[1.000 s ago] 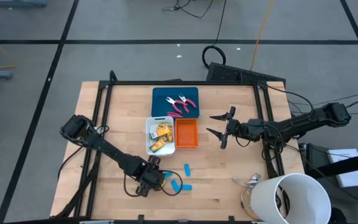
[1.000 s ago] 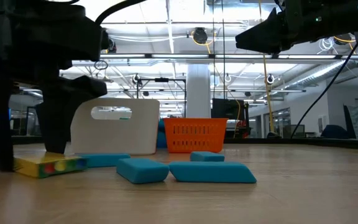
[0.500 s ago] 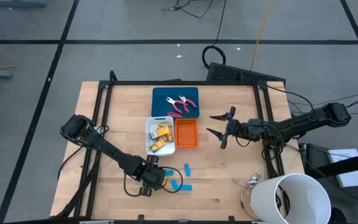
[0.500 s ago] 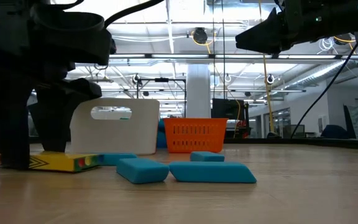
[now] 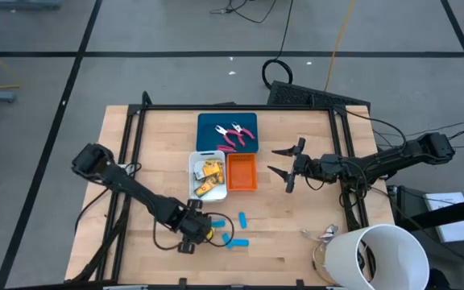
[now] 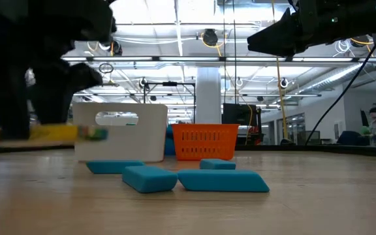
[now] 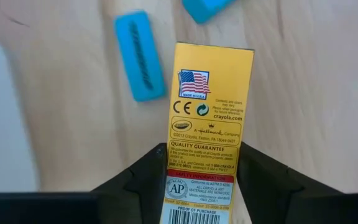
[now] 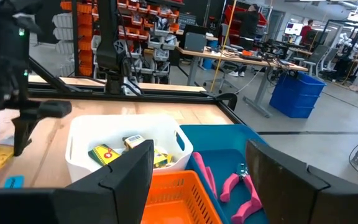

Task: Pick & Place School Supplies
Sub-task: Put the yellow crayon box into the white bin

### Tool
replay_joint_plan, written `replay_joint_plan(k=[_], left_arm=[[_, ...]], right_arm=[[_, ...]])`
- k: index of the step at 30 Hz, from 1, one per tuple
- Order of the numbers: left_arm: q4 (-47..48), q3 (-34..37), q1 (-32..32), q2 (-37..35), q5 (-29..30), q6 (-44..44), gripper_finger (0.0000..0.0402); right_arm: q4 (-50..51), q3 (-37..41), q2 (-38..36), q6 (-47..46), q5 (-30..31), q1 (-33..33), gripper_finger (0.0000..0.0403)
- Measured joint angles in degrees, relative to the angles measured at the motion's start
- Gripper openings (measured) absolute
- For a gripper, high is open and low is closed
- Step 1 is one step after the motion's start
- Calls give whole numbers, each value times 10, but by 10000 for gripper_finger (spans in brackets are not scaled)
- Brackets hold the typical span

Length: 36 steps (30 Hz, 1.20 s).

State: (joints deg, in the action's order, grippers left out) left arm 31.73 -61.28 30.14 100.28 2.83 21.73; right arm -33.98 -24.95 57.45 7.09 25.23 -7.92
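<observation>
The wooden counter (image 5: 135,145) carries a teal tray (image 5: 208,129) with three pink-handled pliers (image 5: 234,135), a white tray (image 5: 192,165) of yellow boxes (image 5: 209,171) and an orange tray (image 5: 242,171), all between the two claws. The right claw (image 5: 280,171) hangs open just beside the orange tray. The left claw (image 5: 196,232) grips a yellow crayon box (image 7: 209,124), lifted off the counter. Four blue pieces (image 5: 234,238) lie just beside that claw.

Bright, even overhead lighting, glaring ceiling strip lights in the low view, motion-blurred dark left gripper (image 6: 38,78), soft shadows.
</observation>
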Motion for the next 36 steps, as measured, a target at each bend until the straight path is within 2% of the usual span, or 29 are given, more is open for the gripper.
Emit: replay_joint_plan(k=[14,21,24,36], left_arm=[[2,-1,-33,-125,70,7,183],[22,-1,-82,-180,154,9,184],[42,-2,-108,-186,171,-2,184],[60,6,-196,-156,161,-1,184]], right_arm=[[0,0,0,0,0,0,247],[0,0,0,0,0,0,247],[0,0,0,0,0,0,247],[2,0,0,0,0,0,247]])
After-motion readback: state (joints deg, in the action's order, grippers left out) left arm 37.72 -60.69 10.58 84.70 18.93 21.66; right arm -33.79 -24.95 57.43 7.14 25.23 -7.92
